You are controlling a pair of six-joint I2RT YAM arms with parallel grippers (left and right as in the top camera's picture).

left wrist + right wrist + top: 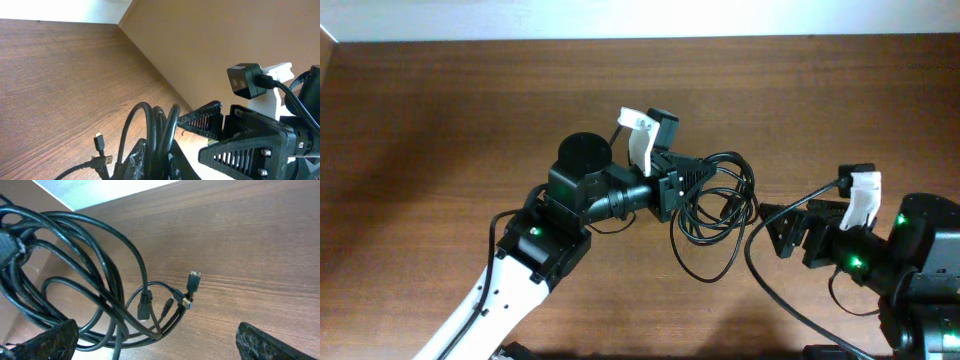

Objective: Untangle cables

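Note:
A tangle of black cables (715,205) hangs in loops above the middle of the wooden table. My left gripper (690,185) is shut on the left side of the bundle; in the left wrist view the cables (152,127) rise from between its jaws (160,162). My right gripper (767,222) is open and empty, just right of the tangle. In the right wrist view its two fingers spread wide (155,347), with the cable loops (100,280) and several loose plugs (192,282) ahead of them. One cable trails from my right gripper's camera toward the front right.
The brown wooden table (440,120) reaches a pale wall along its far edge. The right arm's body (910,260) stands at the right edge, and the left arm (540,240) comes in from the lower left.

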